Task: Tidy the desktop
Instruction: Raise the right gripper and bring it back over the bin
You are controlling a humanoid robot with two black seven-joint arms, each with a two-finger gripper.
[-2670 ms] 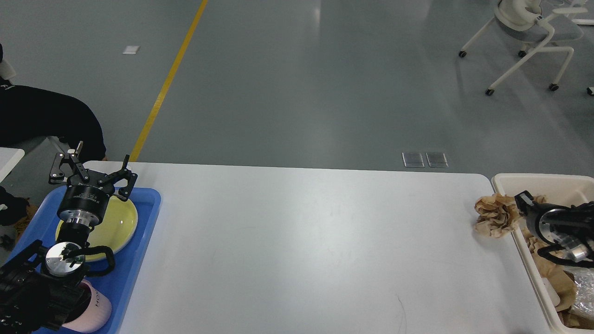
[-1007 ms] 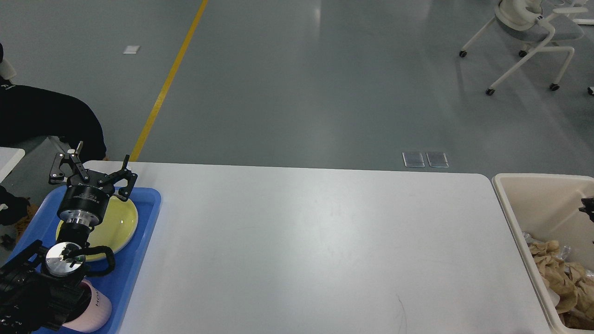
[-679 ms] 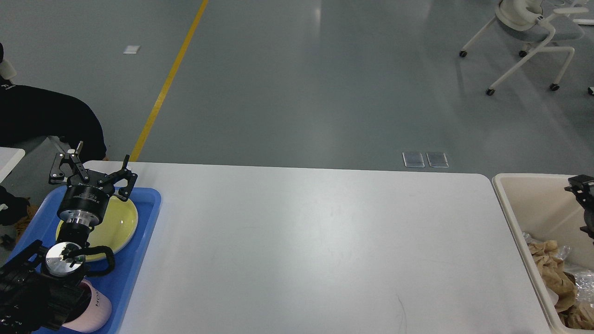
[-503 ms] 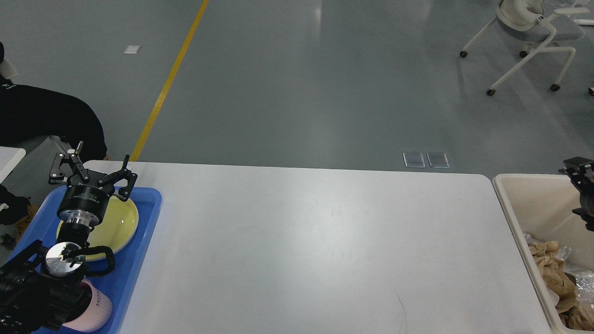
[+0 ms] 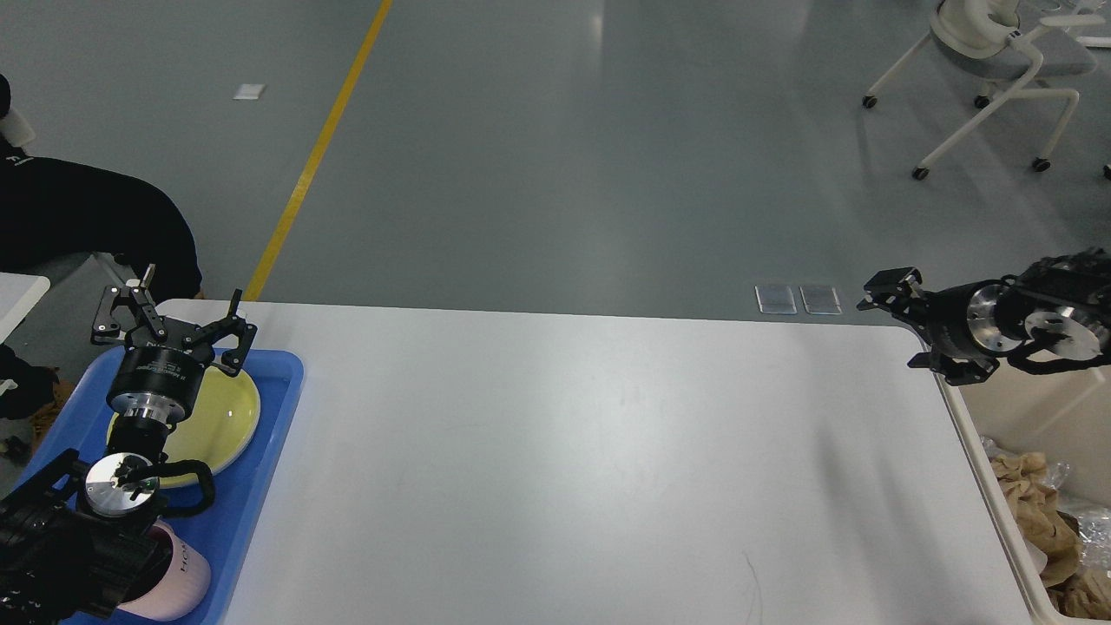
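The desktop [image 5: 564,451] is a wide white tabletop with rounded corners, and its surface is bare. My left gripper [image 5: 174,317] is open and empty, held above the yellow plate [image 5: 221,417] in the blue tray [image 5: 260,469] at the table's left end. My right gripper [image 5: 898,325] is open and empty. It points left and hovers over the table's far right corner, beside the beige bin [image 5: 976,451]. Crumpled brown paper [image 5: 1033,512] lies inside the bin.
A pink cup [image 5: 182,573] lies in the near end of the blue tray, partly hidden by my left arm. A person in black [image 5: 87,217] sits beyond the table's left corner. White office chairs [image 5: 998,78] stand far back on the grey floor.
The crumpled paper that my right gripper held at the bin's rim now lies inside the bin. The right gripper has risen and swung left over the table's corner. The left arm has not moved.
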